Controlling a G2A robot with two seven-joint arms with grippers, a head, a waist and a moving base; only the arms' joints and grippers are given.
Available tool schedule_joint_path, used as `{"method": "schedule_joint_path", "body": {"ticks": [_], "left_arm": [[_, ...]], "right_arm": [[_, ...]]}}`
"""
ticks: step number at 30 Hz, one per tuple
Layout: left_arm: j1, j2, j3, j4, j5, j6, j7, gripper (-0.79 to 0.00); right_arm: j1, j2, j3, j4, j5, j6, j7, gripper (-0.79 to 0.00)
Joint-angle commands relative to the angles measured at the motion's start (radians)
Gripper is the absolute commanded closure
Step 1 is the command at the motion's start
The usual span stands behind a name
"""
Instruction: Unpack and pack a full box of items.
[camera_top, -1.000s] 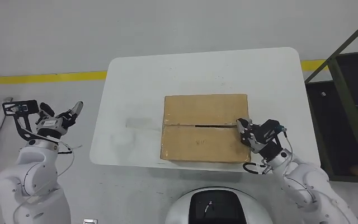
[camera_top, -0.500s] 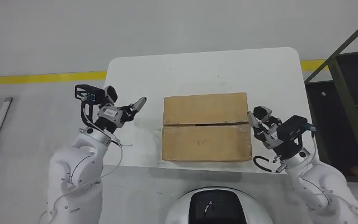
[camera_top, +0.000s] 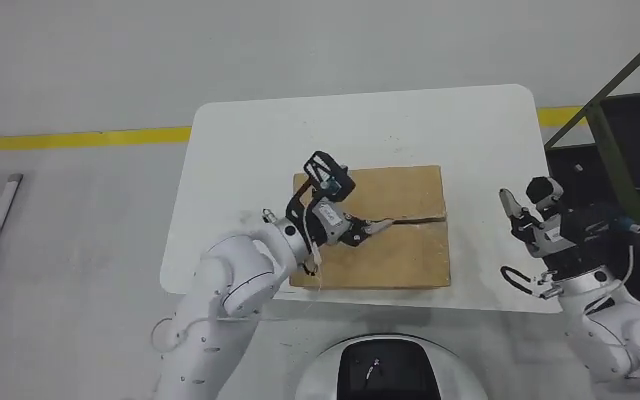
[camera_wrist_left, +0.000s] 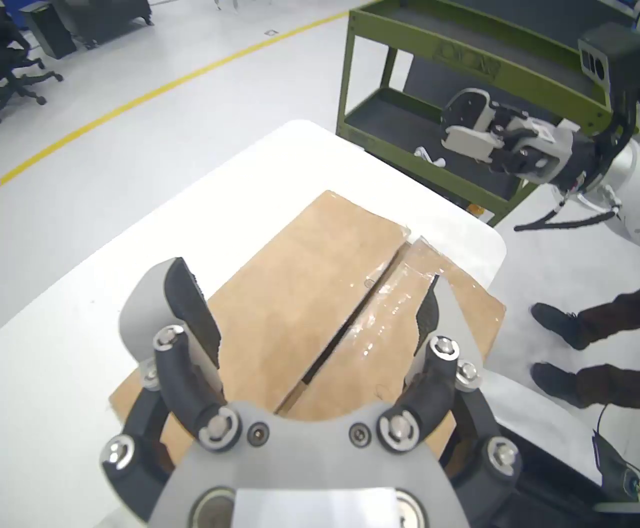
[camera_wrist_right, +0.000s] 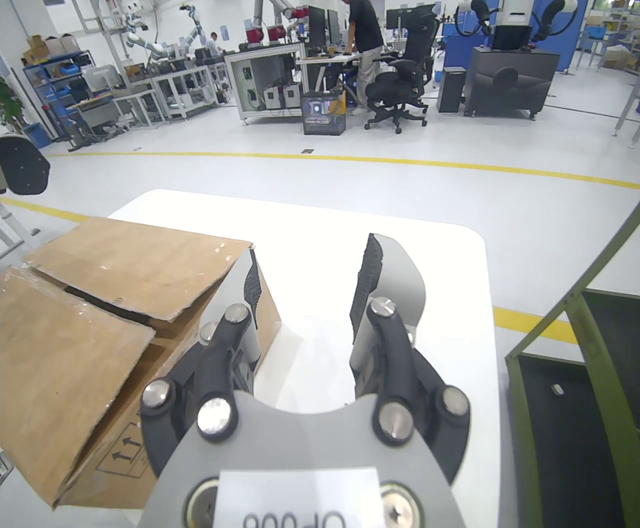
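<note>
On the tabletop: a white, round-cornered tabletop (camera_top: 250, 150) (camera_wrist_left: 100, 250) (camera_wrist_right: 310, 215) carries one brown rectangular cardboard box (camera_top: 400, 260) (camera_wrist_left: 310, 260) (camera_wrist_right: 75, 325).
Box position: it sits centred left-to-right on the tabletop, close to the edge on the robot's side and well apart from the far edge.
Box state: both top flaps are folded down and meet at a long centre seam with a dark gap along it. Clear shiny tape (camera_wrist_left: 395, 290) lies along the seam. At the end by the right arm, one flap's edge stands slightly raised.
Left arm: its white arm (camera_top: 245, 285) stretches from the tabletop's left side over the box.
Left jaws: released, spread wide with nothing between the black ribbed pads (camera_wrist_left: 192, 295). They hang over the box top and straddle the seam. Whether a pad touches the cardboard, I cannot tell.
Right jaws: released and holding nothing, pads (camera_wrist_right: 367, 280) apart. They hover off the box's right end, near the tabletop's right edge, clear of the cardboard.
Beside the tabletop: a green metal rack (camera_top: 600, 110) (camera_wrist_left: 450, 50) (camera_wrist_right: 575, 325) stands on the right.
Floor: a yellow line (camera_top: 90, 138) runs across the pale floor.
</note>
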Motion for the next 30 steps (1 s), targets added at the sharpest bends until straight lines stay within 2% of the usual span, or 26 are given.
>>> {"method": "schedule_joint_path", "body": {"ticks": [1,11,17,23,24,25,27,28,29,30], "left_arm": [[-0.021,-0.001,0.053,0.001,0.074,-0.032,-0.061,-0.785],[-0.1,-0.015,0.197,0.039,0.422,-0.023,-0.184,-0.785],[-0.132,-0.018,0.241,0.044,0.602,-0.063,-0.232,-0.785],[-0.128,-0.023,0.254,0.031,0.724,-0.023,-0.216,-0.785],[-0.126,-0.025,0.255,0.031,0.735,-0.019,-0.211,-0.757],[-0.125,-0.026,0.256,0.032,0.743,-0.016,-0.205,-0.545],[-0.126,-0.029,0.257,0.036,0.758,-0.013,-0.198,-0.271],[-0.128,-0.03,0.257,0.037,0.765,-0.013,-0.192,-0.052],[-0.13,-0.031,0.258,0.037,0.777,-0.015,-0.186,0.0],[-0.133,-0.033,0.26,0.038,0.788,-0.02,-0.182,0.0]], "right_arm": [[-0.008,0.0,0.015,0.005,0.003,0.01,-0.002,-0.477],[-0.021,-0.001,0.006,0.008,-0.013,0.024,-0.003,-0.493],[-0.031,-0.002,-0.005,0.002,-0.022,0.029,-0.004,-0.489],[-0.038,-0.003,-0.009,-0.007,-0.027,0.031,-0.003,-0.483],[-0.039,-0.003,-0.01,-0.008,-0.028,0.032,-0.003,-0.48],[-0.04,-0.003,-0.011,-0.008,-0.027,0.033,-0.003,-0.48],[-0.039,-0.004,-0.013,-0.009,-0.026,0.033,-0.002,-0.477],[-0.039,-0.004,-0.015,-0.009,-0.027,0.033,-0.001,-0.486],[-0.038,-0.004,-0.016,-0.01,-0.028,0.034,0.0,-0.489],[-0.037,-0.004,-0.017,-0.01,-0.028,0.035,0.0,-0.489]]}}
